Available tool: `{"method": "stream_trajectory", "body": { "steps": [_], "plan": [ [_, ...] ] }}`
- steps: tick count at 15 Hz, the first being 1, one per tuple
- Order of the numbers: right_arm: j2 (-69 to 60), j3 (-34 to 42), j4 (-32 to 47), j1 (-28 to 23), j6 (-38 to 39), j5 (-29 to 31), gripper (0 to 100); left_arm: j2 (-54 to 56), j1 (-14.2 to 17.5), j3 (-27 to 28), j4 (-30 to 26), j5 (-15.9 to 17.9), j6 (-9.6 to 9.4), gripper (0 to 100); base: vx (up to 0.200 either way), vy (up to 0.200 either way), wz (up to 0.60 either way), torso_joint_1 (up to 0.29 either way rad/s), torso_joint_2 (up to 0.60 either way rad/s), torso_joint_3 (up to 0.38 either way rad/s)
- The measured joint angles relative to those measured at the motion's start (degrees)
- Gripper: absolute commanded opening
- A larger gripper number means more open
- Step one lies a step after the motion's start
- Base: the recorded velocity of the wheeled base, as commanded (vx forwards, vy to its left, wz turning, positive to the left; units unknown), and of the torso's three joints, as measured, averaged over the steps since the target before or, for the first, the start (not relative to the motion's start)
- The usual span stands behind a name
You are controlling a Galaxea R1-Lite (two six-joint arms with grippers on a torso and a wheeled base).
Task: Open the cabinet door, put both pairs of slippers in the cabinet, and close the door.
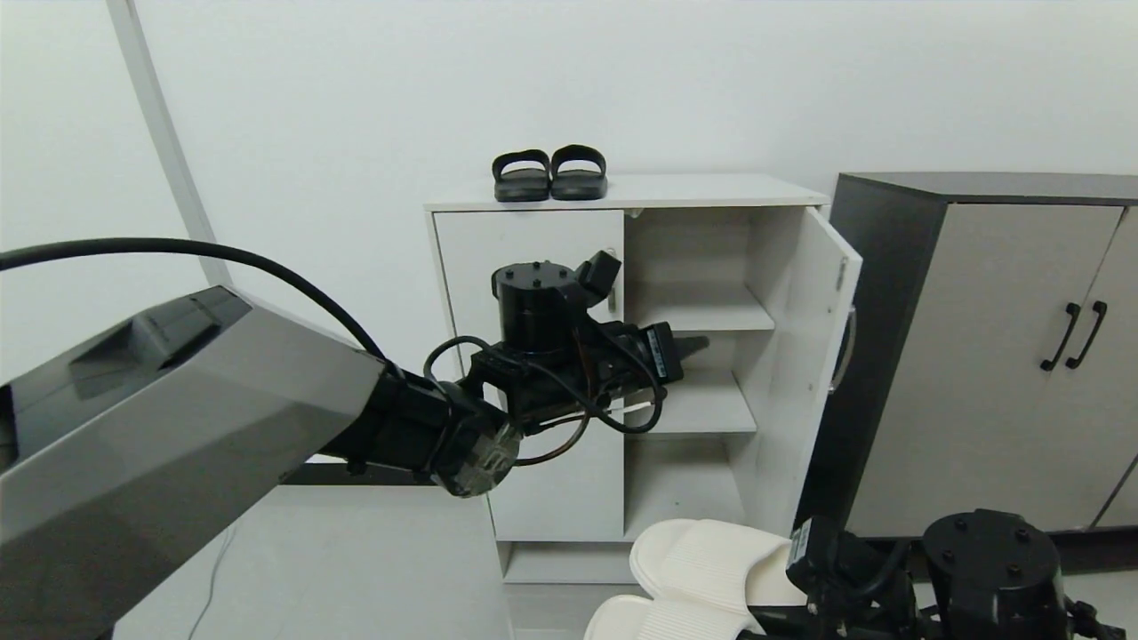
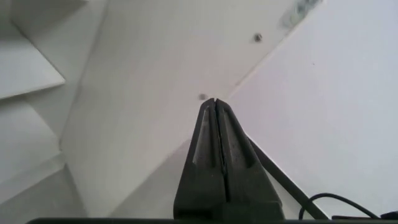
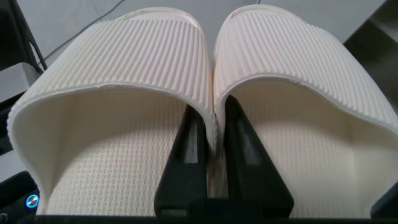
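Cabinet status: the white cabinet (image 1: 622,191) has its right door (image 1: 822,293) swung partly open and its left door (image 1: 524,258) shut, so the opening step appears still under way. The open bay shows an upper shelf (image 1: 702,311) and a lower shelf (image 1: 698,404), both bare. The right hand (image 3: 211,127) is low and in front of the cabinet's foot. Its fingers are closed narrow on the white ribbed slippers (image 1: 702,564), pinching the two adjoining inner walls together. In my judgement this grip was chosen so that one hand carries the pair as a single unit, toes leading toward the open bay. The left hand (image 2: 215,107) hangs level with the gap between the two shelves, at the bay's mouth, with its fingers pressed together on nothing. It is probably moving to push the door further open, though it sits near the path the white pair would take to either shelf. The black slippers (image 1: 551,173) sit side by side on the cabinet top, not yet inside. A grey cabinet (image 1: 978,356) stands just beside the open door. No print on the slippers or cabinet can be made out.
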State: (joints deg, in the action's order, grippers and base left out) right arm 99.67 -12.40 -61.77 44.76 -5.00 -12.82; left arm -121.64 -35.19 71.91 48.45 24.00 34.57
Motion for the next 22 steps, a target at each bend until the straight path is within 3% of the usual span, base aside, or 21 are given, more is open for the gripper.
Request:
{"method": "stream_trajectory", "body": {
  "steps": [6,11,15,18,22],
  "plan": [
    [0.0,0.2,-0.1,0.0,-0.7,0.0,0,8.1,4.5,-8.8,-0.1,0.0,-0.83,0,0.0,0.0,0.0,0.0,0.0,0.0],
    [0.2,-0.4,-0.1,-0.9,-0.5,0.2,0,25.7,10.2,-26.6,-0.2,0.0,-5.51,0,0.0,0.0,0.0,0.0,0.0,0.0],
    [1.8,-2.4,-0.1,-2.6,-0.1,0.6,0,45.0,14.3,-41.5,-2.0,-0.7,-7.25,0,0.0,0.0,0.0,0.0,0.0,0.0],
    [3.3,-4.1,-0.1,-3.6,0.9,3.3,0,61.8,18.7,-49.3,-12.0,-2.6,-8.9,0,0.0,0.0,0.0,0.0,0.0,0.0],
    [4.8,-6.4,-0.8,-3.9,4.3,6.5,0,84.2,22.6,-52.7,-37.3,-5.6,-14.06,0,0.0,0.0,0.0,0.0,0.0,0.0]
  ]
}}
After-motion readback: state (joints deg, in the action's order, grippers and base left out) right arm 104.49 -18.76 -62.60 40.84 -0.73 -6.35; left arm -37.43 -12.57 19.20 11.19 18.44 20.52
